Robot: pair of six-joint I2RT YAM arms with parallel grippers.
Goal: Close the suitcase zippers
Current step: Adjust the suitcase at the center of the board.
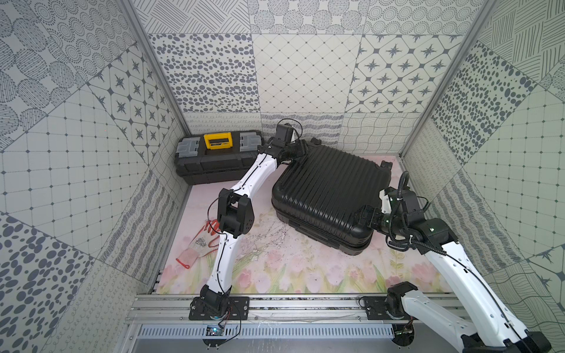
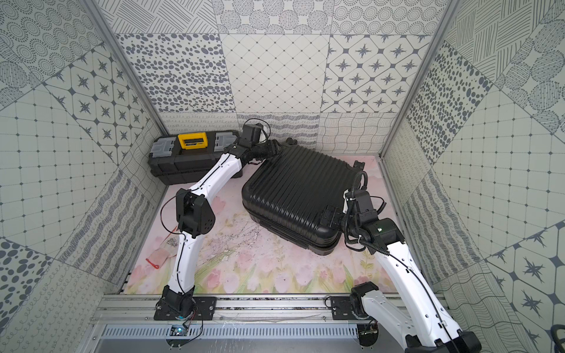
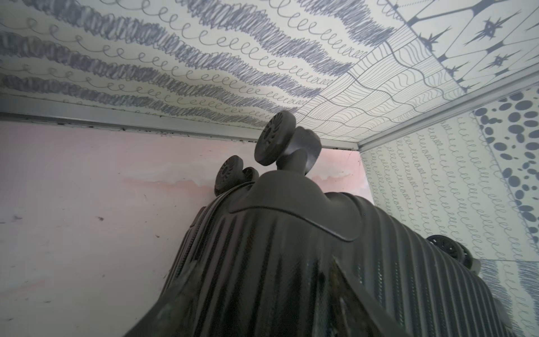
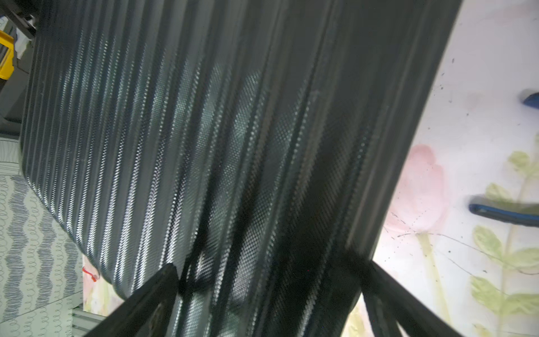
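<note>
The black ribbed suitcase (image 1: 330, 186) (image 2: 299, 186) lies flat on the floral mat with its halves together. The zippers' seam (image 1: 324, 233) runs along its near side; no pulls can be made out. My left gripper (image 1: 301, 149) (image 2: 272, 148) sits on the far left corner by the wheels (image 3: 274, 137). Its fingers are spread over the ribbed shell (image 3: 291, 248), blurred at the frame edge. My right gripper (image 1: 362, 215) (image 2: 328, 215) is on the near right corner. It stands wide open (image 4: 268, 291), the fingers (image 4: 145, 300) astride the shell (image 4: 204, 146) and holding nothing.
A black toolbox with a yellow handle (image 1: 217, 159) stands against the back wall at the left. A red-and-white glove (image 1: 198, 247) lies on the mat beside the left arm. Patterned walls close in on three sides. The rail (image 1: 305, 305) runs along the front.
</note>
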